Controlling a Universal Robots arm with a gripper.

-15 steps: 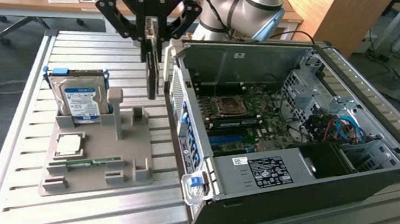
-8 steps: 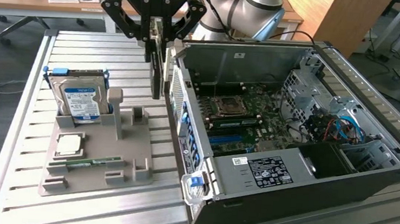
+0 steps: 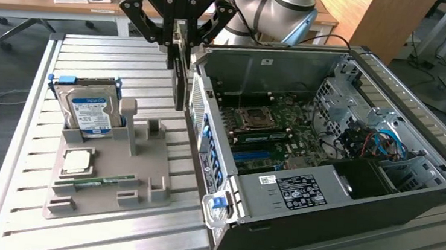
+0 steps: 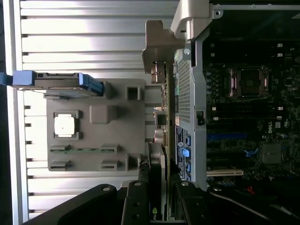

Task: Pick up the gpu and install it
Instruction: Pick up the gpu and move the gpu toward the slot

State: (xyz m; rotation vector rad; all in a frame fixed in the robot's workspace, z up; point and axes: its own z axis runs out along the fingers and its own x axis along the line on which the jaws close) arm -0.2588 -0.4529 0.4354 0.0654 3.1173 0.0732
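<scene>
Above the slatted table (image 3: 91, 59), the hand (image 3: 183, 46) clamps the gpu (image 3: 180, 85) upright

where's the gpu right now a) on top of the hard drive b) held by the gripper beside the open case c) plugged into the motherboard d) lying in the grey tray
b, the gripper grips the gpu on edge, hanging just outside the case wall.

The table (image 3: 19, 143) was made of ribbed, bright bare metal. Matt grey plastic was seen on the holder tray (image 3: 103, 196), at nine o'clock of the dark, matt-painted metal computer case (image 3: 345, 214). The gpu (image 3: 180, 85) was finished matt black.
</scene>
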